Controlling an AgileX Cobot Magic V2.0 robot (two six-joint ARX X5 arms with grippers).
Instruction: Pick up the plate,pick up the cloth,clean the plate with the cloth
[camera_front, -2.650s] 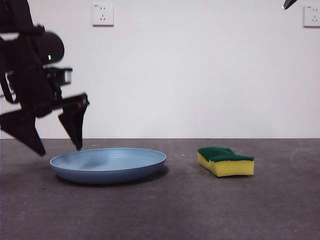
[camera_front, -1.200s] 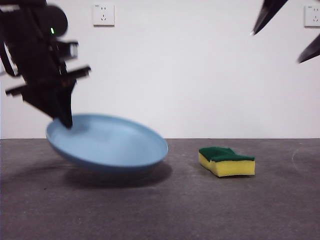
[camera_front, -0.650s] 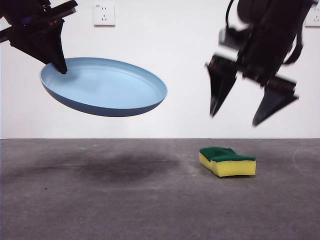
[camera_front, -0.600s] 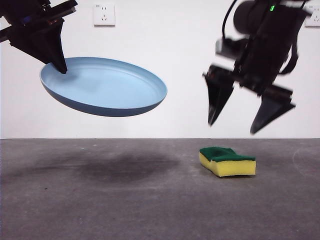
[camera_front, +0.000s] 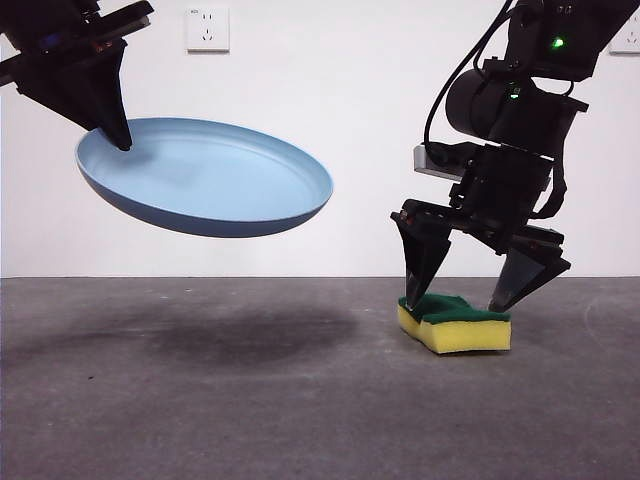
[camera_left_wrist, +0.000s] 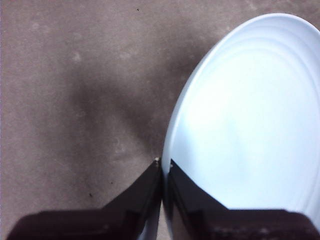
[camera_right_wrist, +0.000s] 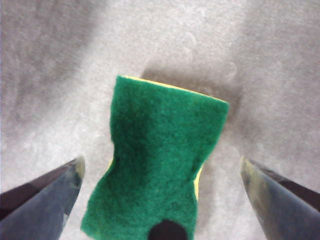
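Observation:
The light-blue plate (camera_front: 205, 180) hangs tilted in the air at the left of the front view, well above the table. My left gripper (camera_front: 120, 135) is shut on its rim, and the left wrist view shows the plate (camera_left_wrist: 245, 120) pinched at its edge between the left gripper's (camera_left_wrist: 164, 162) two jaws. The cloth, a yellow sponge with a green top (camera_front: 455, 320), lies on the table at the right. My right gripper (camera_front: 457, 300) stands open just above it, one jaw on each side. In the right wrist view the cloth (camera_right_wrist: 155, 165) lies between the spread jaws of the right gripper (camera_right_wrist: 161, 167).
The grey table (camera_front: 250, 400) runs to a white wall with two sockets (camera_front: 207, 28). The plate's shadow (camera_front: 230, 335) lies on the table under it.
The left gripper lifted the plate off the table and holds it high. The right arm came in from the top right and dropped until its open jaws straddle the cloth.

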